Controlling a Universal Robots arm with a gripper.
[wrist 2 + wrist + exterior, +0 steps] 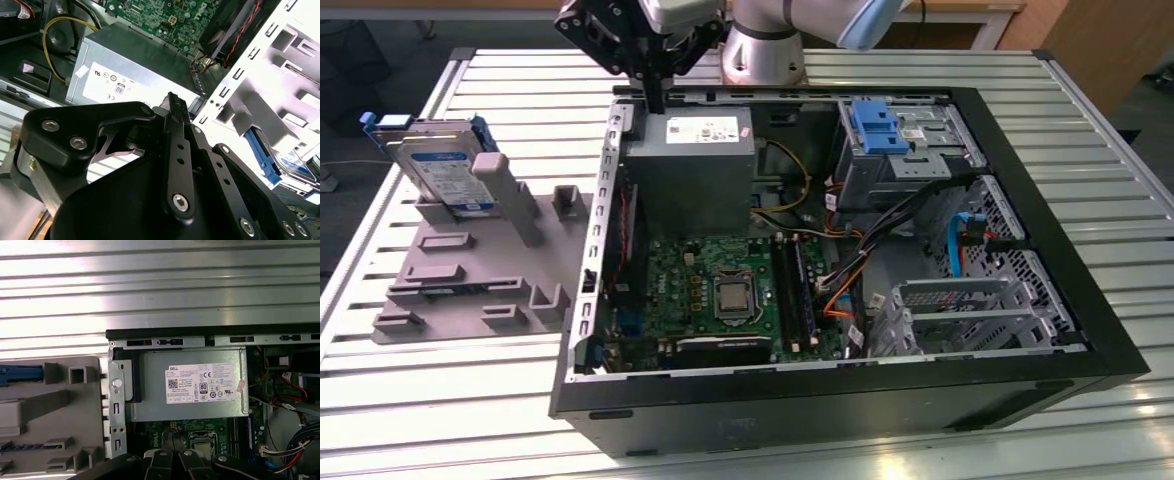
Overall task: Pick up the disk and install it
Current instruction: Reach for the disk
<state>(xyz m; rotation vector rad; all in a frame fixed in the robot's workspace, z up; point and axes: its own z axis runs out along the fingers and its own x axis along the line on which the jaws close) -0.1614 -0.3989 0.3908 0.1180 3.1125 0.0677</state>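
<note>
One claw (652, 100) hangs over one case (854, 405), one disk (443, 168) well apart.

Worktop (454, 420) layout.
Case (827, 400) is sitting mid-worktop; holder (480, 270) is lying beside it at the exterior view's left, disk (438, 165) standing in it; tool (654, 105) is hanging above the case's far wall.

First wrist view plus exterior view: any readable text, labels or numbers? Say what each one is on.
White label on the power supply: fine print and round marks, too small to quote reliably.
Small sticker at that label's edge: blurred, unreadable.
Label on the disk, exterior view: too small to read.
Motherboard markings: too small to read.
Nothing legible enough to quote.
</note>
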